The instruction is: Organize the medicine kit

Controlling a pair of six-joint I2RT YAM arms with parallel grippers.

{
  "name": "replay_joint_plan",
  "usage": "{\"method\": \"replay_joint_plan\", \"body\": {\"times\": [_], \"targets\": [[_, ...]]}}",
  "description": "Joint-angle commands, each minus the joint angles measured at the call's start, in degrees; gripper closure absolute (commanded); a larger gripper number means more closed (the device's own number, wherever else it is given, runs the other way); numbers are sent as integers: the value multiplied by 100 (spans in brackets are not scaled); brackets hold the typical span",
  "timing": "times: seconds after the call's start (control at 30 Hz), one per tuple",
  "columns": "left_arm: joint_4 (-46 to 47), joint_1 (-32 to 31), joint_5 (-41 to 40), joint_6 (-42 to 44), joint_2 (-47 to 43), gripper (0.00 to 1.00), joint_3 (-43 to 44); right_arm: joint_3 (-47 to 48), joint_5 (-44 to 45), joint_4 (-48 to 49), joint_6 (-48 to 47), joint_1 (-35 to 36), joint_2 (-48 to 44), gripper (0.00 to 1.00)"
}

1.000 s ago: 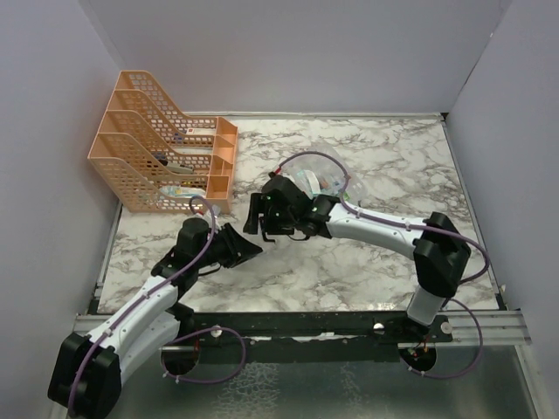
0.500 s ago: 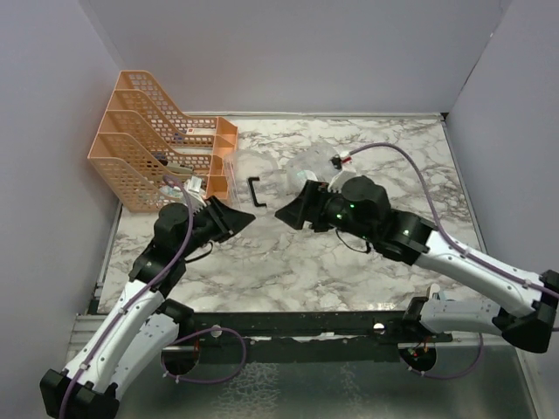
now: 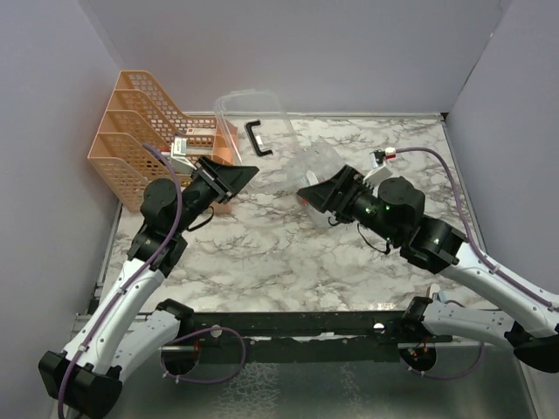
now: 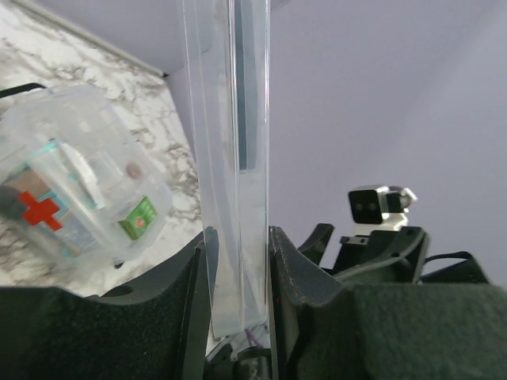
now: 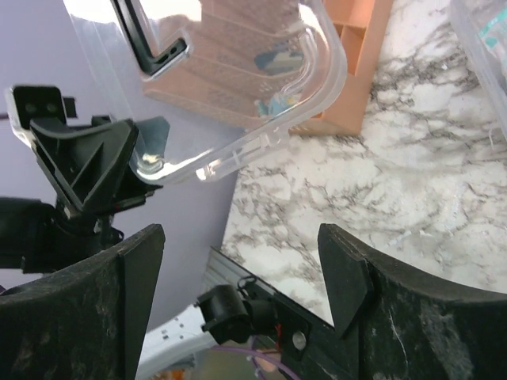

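Left gripper (image 3: 240, 175) is clamped on the edge of the clear lid (image 3: 251, 112); a second ago that lid lay low beside the orange rack (image 3: 144, 131), now it is lifted upright just in front of the rack, black handle (image 3: 255, 137) outward; so the medicine kit (image 3: 316, 160), on the table right of the rack, stands uncovered. Right gripper (image 3: 310, 194) has spread wide, empty, high above the kit; the raised lid may crowd any reach toward the rack.

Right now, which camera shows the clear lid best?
Right wrist: the clear lid faces it, rim and black handle sharp. Top external shows it whole but faint; left wrist only its edge, pinched in the left gripper.
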Motion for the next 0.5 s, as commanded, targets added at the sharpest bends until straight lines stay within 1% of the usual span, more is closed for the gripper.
{"method": "replay_joint_plan", "body": {"times": [0.0, 0.1, 0.27, 0.4, 0.47], "targets": [[1141, 24, -195, -734, 140, 78, 335, 25, -599, 1038, 383, -507, 41, 21], [1299, 28, -277, -987, 236, 78, 447, 134, -1144, 1249, 857, -965, 328, 21], [1343, 28, -378, -1511, 327, 78, 516, -208, -2157, 2577, 1610, -1740, 743, 21], [1473, 28, -379, -1941, 405, 78, 462, -317, -2364, 3625, 1774, -1899, 1012, 21], [1517, 26, -350, -2107, 478, 78, 443, -325, -2448, 3945, 1937, -1940, 1137, 22]]}}
